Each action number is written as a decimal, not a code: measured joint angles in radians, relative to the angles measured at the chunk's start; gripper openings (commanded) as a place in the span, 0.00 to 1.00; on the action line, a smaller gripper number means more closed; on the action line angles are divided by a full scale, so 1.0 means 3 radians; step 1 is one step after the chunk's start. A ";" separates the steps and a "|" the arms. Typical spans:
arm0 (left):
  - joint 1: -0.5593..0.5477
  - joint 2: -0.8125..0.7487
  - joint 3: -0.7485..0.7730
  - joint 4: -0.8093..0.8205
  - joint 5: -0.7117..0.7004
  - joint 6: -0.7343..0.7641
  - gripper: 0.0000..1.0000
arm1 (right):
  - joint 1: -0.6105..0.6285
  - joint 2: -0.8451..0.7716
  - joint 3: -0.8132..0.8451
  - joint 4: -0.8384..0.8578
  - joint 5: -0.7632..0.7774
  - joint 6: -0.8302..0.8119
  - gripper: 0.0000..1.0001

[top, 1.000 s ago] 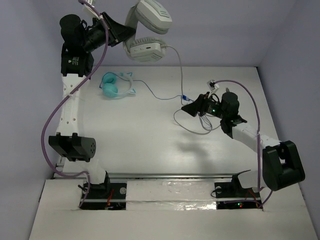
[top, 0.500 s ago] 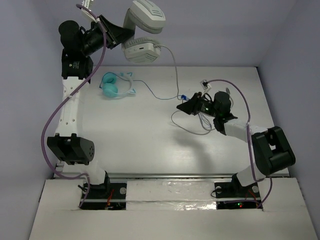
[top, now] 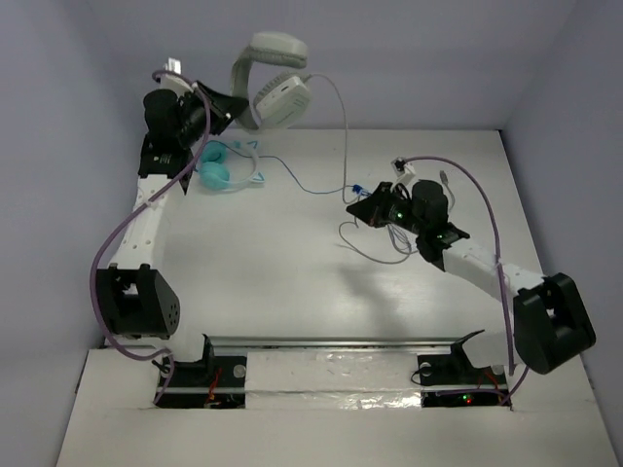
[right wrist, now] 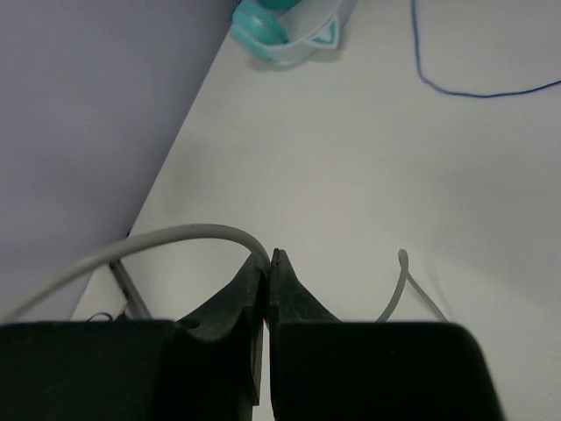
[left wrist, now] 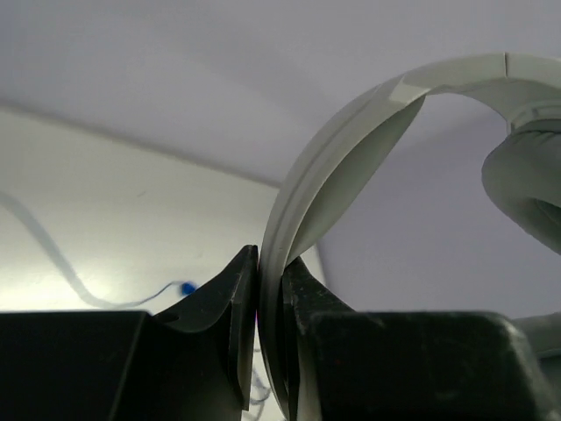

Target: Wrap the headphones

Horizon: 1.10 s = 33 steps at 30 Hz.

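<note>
The white headphones (top: 275, 82) hang in the air at the back left, over the table's far edge. My left gripper (top: 232, 105) is shut on their headband (left wrist: 351, 140), which is pinched between the black fingers (left wrist: 219, 307). One earcup (left wrist: 526, 184) shows at the right of the left wrist view. Their thin grey cable (top: 345, 136) drops from the earcup to my right gripper (top: 356, 208), which is shut on it. In the right wrist view the cable (right wrist: 175, 235) enters the shut tips (right wrist: 270, 259). More of the cable (top: 375, 248) lies in loops on the table beside that gripper.
Small teal headphones (top: 219, 170) lie at the back left of the table, below the raised white ones. Their blue cable (top: 302, 185) runs right to a blue plug (top: 359, 190) close to my right gripper. Walls stand along the back and both sides.
My right gripper has shut on the grey cable. The left arm has swung the headphones lower and turned them, with the headband still held.
</note>
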 measured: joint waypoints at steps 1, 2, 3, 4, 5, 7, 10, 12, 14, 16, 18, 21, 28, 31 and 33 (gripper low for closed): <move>0.0000 -0.0061 -0.0216 -0.0020 -0.0139 0.0009 0.00 | -0.0003 -0.0099 0.0041 -0.0181 0.0111 -0.0020 0.00; 0.0000 -0.0103 -0.0376 -0.0053 -0.0248 0.0023 0.00 | -0.0004 -0.0167 0.0093 -0.0314 0.0214 -0.0038 0.00; -0.0001 -0.0144 -0.0547 -0.0057 -0.0371 0.0050 0.00 | -0.0003 -0.0214 0.0177 -0.0470 0.0313 -0.0053 0.00; -0.0005 -0.0183 -0.0698 -0.0080 -0.0487 0.0076 0.00 | 0.0000 -0.0230 0.0271 -0.0601 0.0404 -0.0070 0.00; -0.0017 -0.0228 -0.0820 -0.0120 -0.0622 0.0102 0.00 | 0.0000 -0.0231 0.0359 -0.0713 0.0502 -0.0083 0.00; -0.0088 -0.0332 -0.1021 -0.0167 -0.0917 0.0161 0.00 | 0.0004 -0.0211 0.0498 -0.0914 0.0662 -0.0103 0.00; -0.0323 -0.0547 -0.1218 -0.0207 -0.1387 0.0268 0.00 | 0.0065 -0.0051 0.0715 -0.1186 0.0879 -0.0144 0.00; -0.0524 -0.0674 -0.1245 -0.0219 -0.1654 0.0352 0.00 | 0.0196 0.0135 0.0870 -0.1373 0.1061 -0.0182 0.00; -0.0693 -0.0777 -0.1245 -0.0195 -0.1840 0.0413 0.00 | 0.0371 0.0287 0.0947 -0.1527 0.1191 -0.0212 0.00; -0.0796 -0.0870 -0.1245 -0.0151 -0.1981 0.0463 0.00 | 0.0544 0.0385 0.0958 -0.1689 0.1338 -0.0238 0.00; -0.0848 -0.0923 -0.1245 -0.0099 -0.2159 0.0529 0.00 | 0.0692 0.0420 0.0958 -0.1862 0.1450 -0.0259 0.00; -0.0969 -0.0930 -0.1245 -0.0062 -0.2522 0.0656 0.00 | 0.0886 0.0383 0.0982 -0.2083 0.1619 -0.0298 0.00; -0.1413 -0.0707 -0.1333 -0.0093 -0.3016 0.0999 0.00 | 0.1259 0.0060 0.1432 -0.2677 0.1958 -0.0502 0.00; -0.1569 -0.0600 -0.1446 -0.0210 -0.3082 0.1111 0.00 | 0.1288 -0.0111 0.1737 -0.2932 0.2026 -0.0619 0.00; -0.1667 -0.0537 -0.1502 -0.0351 -0.3104 0.1195 0.00 | 0.1287 -0.0188 0.1910 -0.3090 0.2068 -0.0692 0.00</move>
